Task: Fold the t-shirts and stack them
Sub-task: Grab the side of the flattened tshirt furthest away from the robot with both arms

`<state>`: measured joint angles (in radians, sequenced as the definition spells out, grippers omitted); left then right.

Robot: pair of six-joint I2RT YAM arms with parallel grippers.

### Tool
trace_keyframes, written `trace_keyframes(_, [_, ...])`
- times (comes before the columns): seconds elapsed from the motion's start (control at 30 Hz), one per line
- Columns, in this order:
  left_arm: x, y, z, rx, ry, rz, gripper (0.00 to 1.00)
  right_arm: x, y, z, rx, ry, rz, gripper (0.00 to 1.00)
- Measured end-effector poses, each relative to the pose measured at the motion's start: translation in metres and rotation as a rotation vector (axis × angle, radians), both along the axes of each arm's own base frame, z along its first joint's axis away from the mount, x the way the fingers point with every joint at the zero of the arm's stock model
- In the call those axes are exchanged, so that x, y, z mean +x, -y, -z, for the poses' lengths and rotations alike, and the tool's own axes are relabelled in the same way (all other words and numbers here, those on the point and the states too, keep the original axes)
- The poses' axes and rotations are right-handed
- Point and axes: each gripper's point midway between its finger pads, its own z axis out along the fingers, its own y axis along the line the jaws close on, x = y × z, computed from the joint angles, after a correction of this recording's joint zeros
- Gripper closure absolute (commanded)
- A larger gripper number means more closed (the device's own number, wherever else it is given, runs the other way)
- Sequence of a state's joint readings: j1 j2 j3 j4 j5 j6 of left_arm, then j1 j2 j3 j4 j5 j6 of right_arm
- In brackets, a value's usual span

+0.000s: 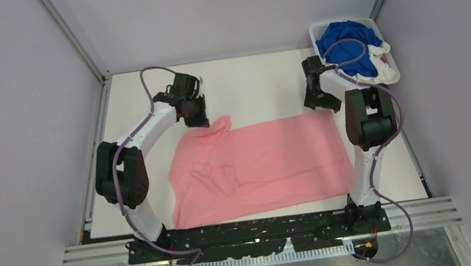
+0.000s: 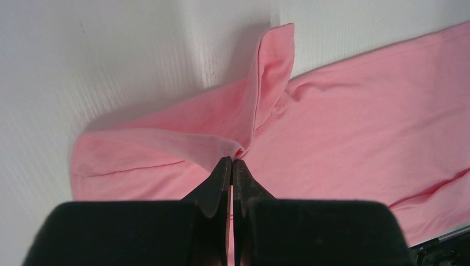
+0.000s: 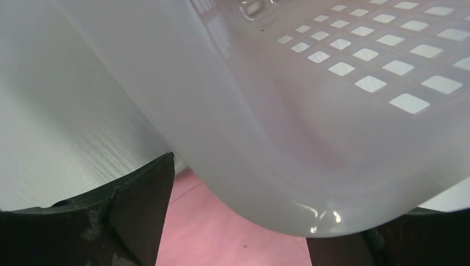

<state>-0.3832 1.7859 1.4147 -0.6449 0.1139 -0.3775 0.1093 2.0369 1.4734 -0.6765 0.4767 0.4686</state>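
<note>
A light pink t-shirt [image 1: 270, 162] lies spread flat on the white table, one sleeve folded onto its front. My left gripper [image 1: 198, 118] is at its far left corner. In the left wrist view it [image 2: 232, 162] is shut on a fold of the pink cloth [image 2: 360, 122] and lifts that corner into a peak. My right gripper [image 1: 324, 103] is over the far right corner. In the right wrist view it [image 3: 244, 221] is open, with pink cloth [image 3: 221, 238] lying under and between the fingers [image 3: 138, 210]. A royal blue t-shirt [image 1: 347, 41] and a white one [image 1: 384, 68] lie crumpled in the basket.
The white slatted plastic basket [image 1: 316, 28] stands at the far right corner of the table. Its wall [image 3: 277, 111] is very close in front of my right gripper. Grey walls enclose the table on three sides.
</note>
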Motion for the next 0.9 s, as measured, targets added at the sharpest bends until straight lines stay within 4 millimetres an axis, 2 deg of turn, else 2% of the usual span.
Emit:
trace_keyframes(0.4, [-0.010, -0.003, -0.002, -0.007, 0.006, -0.003, 1.00, -0.010, 0.002, 0.003, -0.009, -0.013, 0.001, 0.40])
trace_keyframes(0.57, [-0.017, -0.004, -0.013, -0.017, 0.032, -0.001, 1.00, -0.013, 0.004, 0.004, -0.012, -0.008, 0.014, 0.63])
trace_keyframes(0.73, [-0.025, -0.007, -0.019, -0.023, 0.050, -0.001, 1.00, -0.017, 0.004, 0.005, -0.014, -0.008, 0.032, 0.74])
trace_keyframes(0.8, [-0.027, -0.009, -0.020, -0.024, 0.053, -0.001, 1.00, -0.019, 0.004, 0.006, -0.013, -0.008, 0.038, 0.83])
trace_keyframes(0.9, [-0.029, -0.009, -0.021, -0.025, 0.055, 0.000, 1.00, -0.021, 0.004, 0.007, -0.010, -0.006, 0.045, 0.92])
